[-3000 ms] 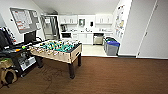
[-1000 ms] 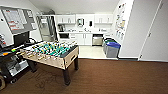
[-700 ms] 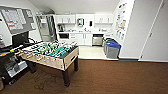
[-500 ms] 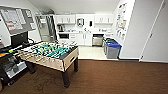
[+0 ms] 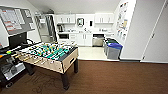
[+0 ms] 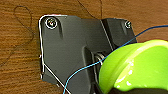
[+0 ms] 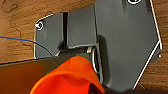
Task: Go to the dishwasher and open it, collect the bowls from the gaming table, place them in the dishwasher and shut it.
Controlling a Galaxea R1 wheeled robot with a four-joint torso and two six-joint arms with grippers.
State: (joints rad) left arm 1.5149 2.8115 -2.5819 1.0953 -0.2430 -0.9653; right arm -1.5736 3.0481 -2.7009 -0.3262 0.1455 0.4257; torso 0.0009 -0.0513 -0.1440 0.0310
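left wrist: green bowl [image 6: 135, 67] seen close at gripper, grip state cannot be told | right wrist: orange bowl [image 7: 67, 77] likewise, cannot be told | step judged: bowls carried to dishwasher [image 5: 98, 40], set far across room in kitchen counter, past table-football table [image 5: 47, 56] | next: approach required

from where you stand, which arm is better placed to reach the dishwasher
Right, only slightly. The dishwasher stands far off, a little right of the head view's middle. Each wrist camera has a bowl close by: green bowl left, orange bowl right. Neither reaches yet.
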